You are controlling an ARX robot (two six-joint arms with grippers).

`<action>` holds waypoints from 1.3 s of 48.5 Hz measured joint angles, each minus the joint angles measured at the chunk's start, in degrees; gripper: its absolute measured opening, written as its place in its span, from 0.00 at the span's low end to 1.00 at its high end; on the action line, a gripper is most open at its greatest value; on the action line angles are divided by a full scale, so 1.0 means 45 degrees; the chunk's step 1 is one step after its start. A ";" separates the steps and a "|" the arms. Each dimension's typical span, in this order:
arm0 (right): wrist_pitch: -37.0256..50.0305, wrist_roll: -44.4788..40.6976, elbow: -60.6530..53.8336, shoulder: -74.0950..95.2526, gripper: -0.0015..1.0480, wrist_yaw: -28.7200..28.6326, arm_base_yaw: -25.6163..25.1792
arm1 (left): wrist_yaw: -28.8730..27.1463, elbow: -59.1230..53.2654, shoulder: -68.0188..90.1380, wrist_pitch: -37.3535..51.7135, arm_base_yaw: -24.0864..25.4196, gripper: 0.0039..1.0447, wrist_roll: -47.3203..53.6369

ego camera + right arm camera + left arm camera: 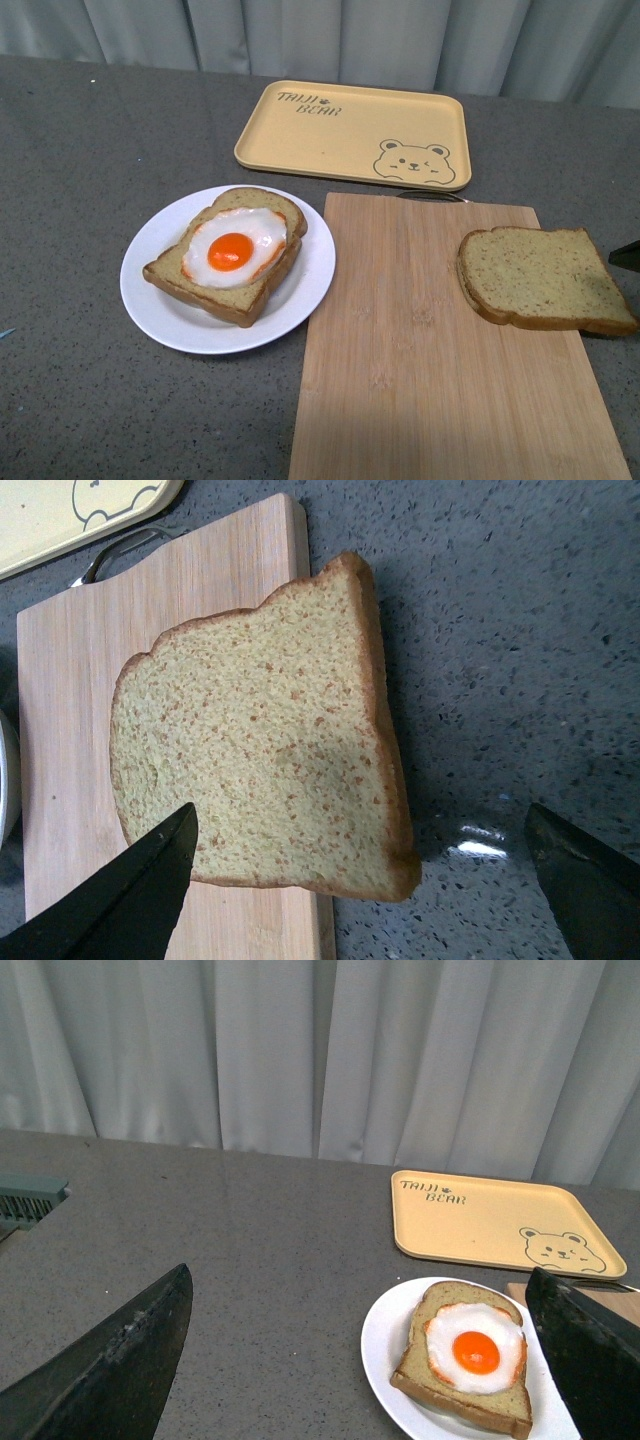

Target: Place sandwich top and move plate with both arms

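The sandwich top (pixel 540 278), a plain brown slice, lies flat on the right side of the wooden cutting board (pixel 420 370), overhanging its right edge. My right gripper (pixel 360 810) hovers open over that overhanging corner of the sandwich top (pixel 260 750), one finger above the bread and the other above bare table. One of its dark fingertips (pixel 626 256) shows at the far right. The white plate (pixel 160 310) sits left of the board and carries a bread slice with a fried egg (pixel 232 252). My left gripper (pixel 358 1290) is open above the table, beside the plate (pixel 385 1350).
A yellow tray with a bear drawing (pixel 350 130) lies behind the board and plate, near the grey curtain. A metal handle (pixel 120 550) sticks out at the board's far edge. A grey-green object (pixel 30 1200) sits at the table's far left.
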 joint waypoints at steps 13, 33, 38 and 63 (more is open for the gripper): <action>0.0121 0.0534 0.0457 0.1112 0.91 -0.0262 0.0442 | 0.0000 0.0000 0.0000 0.0000 0.0000 0.94 0.0000; -0.0612 0.1258 0.1263 0.1972 0.35 0.0476 0.1010 | 0.0000 0.0000 0.0000 0.0000 0.0000 0.94 0.0000; -0.0806 0.1307 0.1321 0.1948 0.18 0.0418 0.0903 | 0.0000 0.0000 0.0000 0.0000 0.0000 0.94 0.0000; -0.0010 0.2361 0.1341 -0.1350 0.03 -0.3444 0.2574 | 0.0000 0.0000 0.0000 0.0000 0.0000 0.94 0.0000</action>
